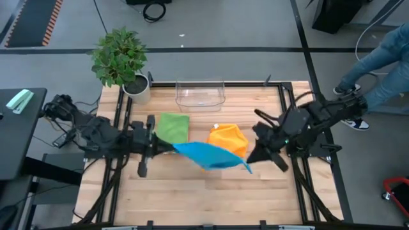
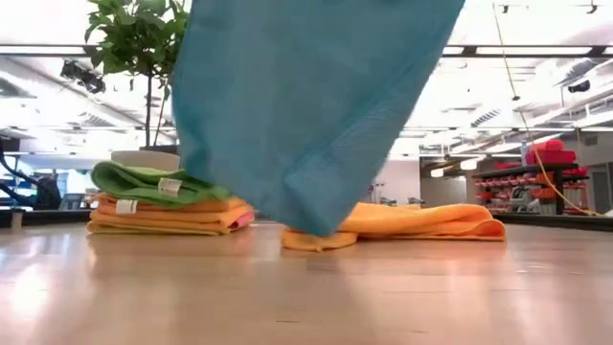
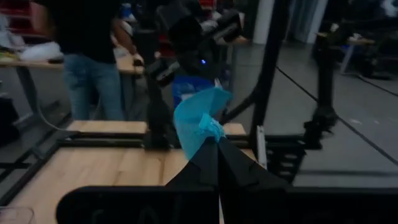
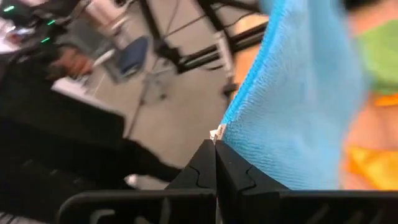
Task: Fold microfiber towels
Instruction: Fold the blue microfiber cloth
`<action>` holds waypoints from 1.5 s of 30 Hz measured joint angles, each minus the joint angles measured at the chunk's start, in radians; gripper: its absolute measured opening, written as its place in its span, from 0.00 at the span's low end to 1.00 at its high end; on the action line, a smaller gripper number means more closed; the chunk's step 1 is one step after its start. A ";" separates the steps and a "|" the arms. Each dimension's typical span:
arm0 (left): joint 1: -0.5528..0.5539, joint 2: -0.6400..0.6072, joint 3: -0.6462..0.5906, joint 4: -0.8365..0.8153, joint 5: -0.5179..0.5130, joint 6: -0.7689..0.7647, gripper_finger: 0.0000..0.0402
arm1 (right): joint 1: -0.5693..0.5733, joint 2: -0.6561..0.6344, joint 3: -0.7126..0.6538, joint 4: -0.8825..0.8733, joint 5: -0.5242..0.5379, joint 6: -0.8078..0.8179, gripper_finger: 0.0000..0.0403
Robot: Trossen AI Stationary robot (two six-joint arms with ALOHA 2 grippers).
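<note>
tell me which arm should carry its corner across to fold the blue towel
Probably the right. Both claws, left and right, are shut on corners of the hanging blue towel, but the left sits beside the finished stack, a handy fixed end.
</note>
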 joint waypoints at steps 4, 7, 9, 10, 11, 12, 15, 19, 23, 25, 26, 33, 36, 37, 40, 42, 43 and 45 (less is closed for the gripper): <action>-0.060 0.050 0.021 -0.059 0.042 -0.089 0.00 | 0.101 0.043 0.000 0.011 -0.030 0.040 0.00; -0.139 0.111 -0.019 -0.064 0.058 -0.197 0.00 | 0.193 0.108 0.000 0.040 -0.044 0.096 0.00; -0.203 0.168 -0.054 -0.047 0.061 -0.288 0.00 | 0.254 0.162 0.000 0.100 -0.044 0.139 0.00; -0.236 0.198 -0.073 -0.035 0.061 -0.334 0.00 | 0.281 0.194 0.000 0.138 -0.043 0.160 0.00; -0.269 0.231 -0.090 -0.008 0.061 -0.375 0.00 | 0.310 0.229 0.000 0.182 -0.039 0.179 0.00; -0.299 0.264 -0.103 0.032 0.060 -0.406 0.00 | 0.335 0.262 0.000 0.221 -0.036 0.198 0.00; -0.374 0.366 -0.120 0.164 0.048 -0.484 0.00 | 0.388 0.363 0.000 0.307 -0.032 0.269 0.00; -0.415 0.465 -0.109 0.330 0.042 -0.505 0.00 | 0.421 0.440 -0.002 0.385 -0.065 0.371 0.00; -0.396 0.462 -0.045 0.392 0.013 -0.384 0.00 | 0.423 0.399 -0.003 0.468 -0.091 0.369 0.00; -0.370 0.445 -0.006 0.379 -0.020 -0.300 0.00 | 0.413 0.345 -0.002 0.456 -0.085 0.330 0.00; -0.352 0.432 0.011 0.363 -0.037 -0.263 0.00 | 0.401 0.314 -0.002 0.434 -0.081 0.307 0.00; -0.114 0.360 0.127 0.140 0.073 -0.075 0.00 | 0.217 0.076 -0.001 0.122 -0.073 0.137 0.00; 0.001 0.344 0.184 0.050 0.182 -0.016 0.00 | 0.103 -0.015 0.000 0.024 -0.100 0.084 0.00; 0.035 0.341 0.207 0.022 0.216 0.004 0.00 | 0.073 -0.041 0.000 0.010 -0.110 0.074 0.00; 0.116 0.340 0.280 -0.043 0.311 0.041 0.00 | 0.011 -0.106 0.000 0.012 -0.139 0.056 0.00; 0.150 0.340 0.318 -0.052 0.363 0.057 0.00 | 0.004 -0.132 0.000 0.014 -0.142 0.061 0.00; 0.162 0.340 0.333 -0.051 0.387 0.058 0.00 | 0.007 -0.136 0.000 0.014 -0.144 0.068 0.00; 0.170 0.340 0.352 -0.052 0.421 0.053 0.00 | 0.043 -0.126 0.000 0.014 -0.145 0.089 0.00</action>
